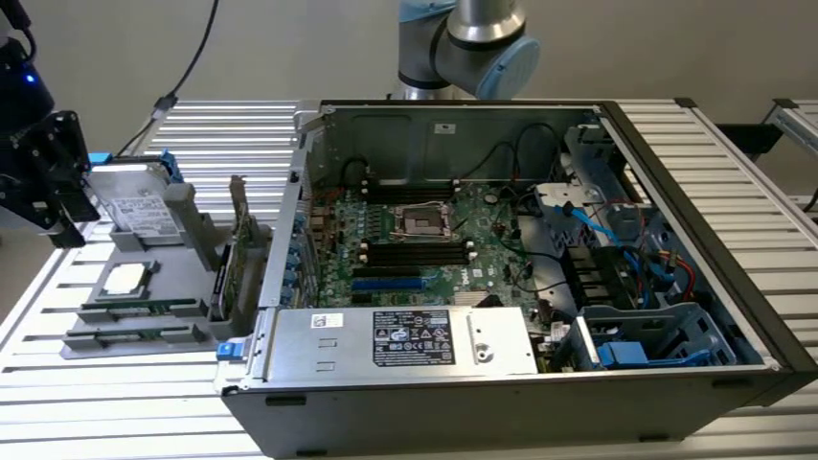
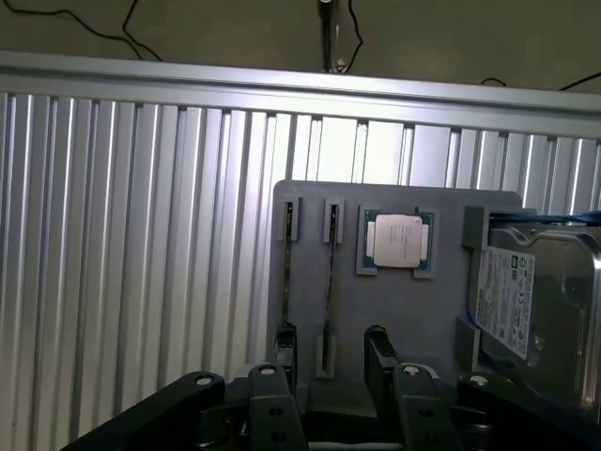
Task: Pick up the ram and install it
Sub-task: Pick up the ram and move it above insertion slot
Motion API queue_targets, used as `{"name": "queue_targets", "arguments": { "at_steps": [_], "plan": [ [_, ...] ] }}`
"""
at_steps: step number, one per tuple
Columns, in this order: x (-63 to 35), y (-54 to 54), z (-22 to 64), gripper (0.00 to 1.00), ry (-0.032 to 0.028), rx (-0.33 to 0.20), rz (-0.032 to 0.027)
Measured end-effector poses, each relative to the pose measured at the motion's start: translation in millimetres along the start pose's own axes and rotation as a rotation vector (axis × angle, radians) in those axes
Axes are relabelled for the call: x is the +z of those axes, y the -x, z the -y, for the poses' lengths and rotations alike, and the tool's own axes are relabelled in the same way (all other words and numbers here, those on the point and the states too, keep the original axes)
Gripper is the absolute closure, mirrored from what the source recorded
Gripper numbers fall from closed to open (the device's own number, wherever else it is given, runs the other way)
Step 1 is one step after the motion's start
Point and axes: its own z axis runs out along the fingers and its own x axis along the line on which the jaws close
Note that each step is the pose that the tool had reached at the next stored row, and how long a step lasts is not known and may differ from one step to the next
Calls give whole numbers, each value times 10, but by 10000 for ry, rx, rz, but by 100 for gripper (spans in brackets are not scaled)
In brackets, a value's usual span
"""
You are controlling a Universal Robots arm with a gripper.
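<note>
Ribbed metal table (image 1: 115, 412), grey tray (image 2: 441, 310) at the exterior view's left, claw (image 2: 329, 338) part open, empty, hovering over the ram (image 2: 329, 282) in its tray slot. Not picked, not installed yet.

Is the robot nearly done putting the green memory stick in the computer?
Not yet. Done: nothing. The thin green ram stick stands on edge in the flat grey plastic tray, outside the open black computer case. In hand: the black gripper hangs open over the tray, well above that stick, holding nothing. Left: lifting the stick and fitting it inside the case.
</note>
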Motion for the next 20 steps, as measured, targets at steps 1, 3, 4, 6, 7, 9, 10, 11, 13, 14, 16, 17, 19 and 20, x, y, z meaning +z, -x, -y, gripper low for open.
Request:
{"name": "queue_targets", "arguments": {
  "at_steps": [1,3,4,6,7,9,10,11,13,14,16,17,19,20],
  "plan": [
    [19,-6,1,58,0,-4,5],
    [56,-24,0,58,0,-16,28],
    [75,-28,0,58,0,-20,32],
    [112,-28,-2,58,-1,-25,35],
    [129,-27,-4,58,0,-30,35],
    [166,-25,-8,58,-1,-42,35],
    [185,-24,-10,58,-2,-50,34],
    [203,-24,-12,58,-3,-60,34],
    [239,-21,-20,58,-3,-76,34],
    [258,-20,-24,58,-4,-85,33],
    [294,-19,-33,58,-6,-102,34],
    [312,-18,-37,58,-6,-112,33],
    [349,-17,-45,58,-7,-138,32],
    [367,-17,-50,58,-7,-153,31]
  ]
}}
